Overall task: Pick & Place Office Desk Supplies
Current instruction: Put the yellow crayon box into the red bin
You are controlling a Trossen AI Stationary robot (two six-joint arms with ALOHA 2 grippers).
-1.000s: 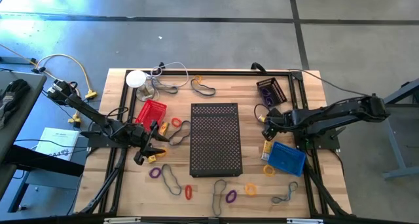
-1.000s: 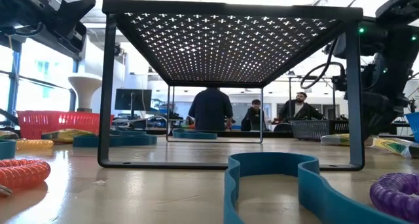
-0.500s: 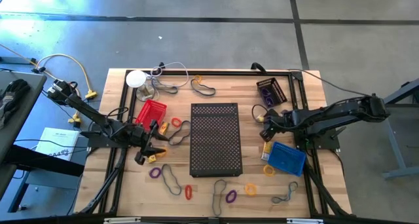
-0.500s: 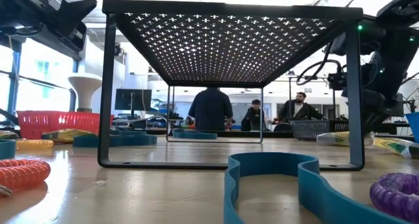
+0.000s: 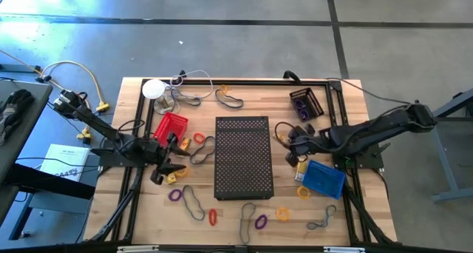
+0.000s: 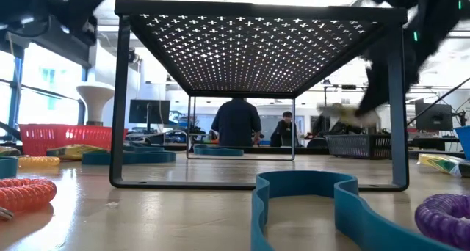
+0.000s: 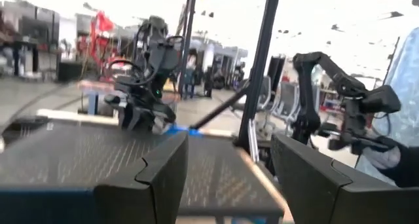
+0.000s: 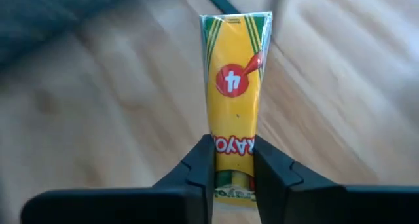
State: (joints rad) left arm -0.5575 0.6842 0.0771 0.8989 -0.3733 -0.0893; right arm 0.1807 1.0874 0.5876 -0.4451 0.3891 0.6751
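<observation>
Two arms worked over the wooden desk [image 5: 244,212]. The left gripper [image 5: 165,166] hung released, its dark fingers [image 7: 147,178] standing well apart with nothing between them. Just behind it stood the red basket [image 5: 171,126]; a small yellow blocky piece [image 5: 171,179] lay right under its tips, an orange loop [image 5: 198,138] sat close to its right, and a purple loop [image 5: 175,195] with a thin dark band [image 5: 194,203] lay a little nearer the desk's front edge. To its right stood the black perforated stand [image 5: 242,157], between the two arms.

The right gripper [image 5: 293,146] hovered just beside the stand's right edge, clenched on a yellow crayon box [image 8: 236,93]; the box stuck out forward from between the fingers [image 8: 196,168], held by its lower end and lifted clear of the wood. Just to the right of this gripper lay the blue basket [image 5: 324,178], with another yellow piece [image 5: 303,191] at its near corner. Behind the gripper, toward the far edge, sat the dark basket [image 5: 306,103] holding purple loops. Along the front edge, well apart from both grippers, lay a red loop [image 5: 213,217], a purple one [image 5: 261,222] and an orange one [image 5: 283,214].
</observation>
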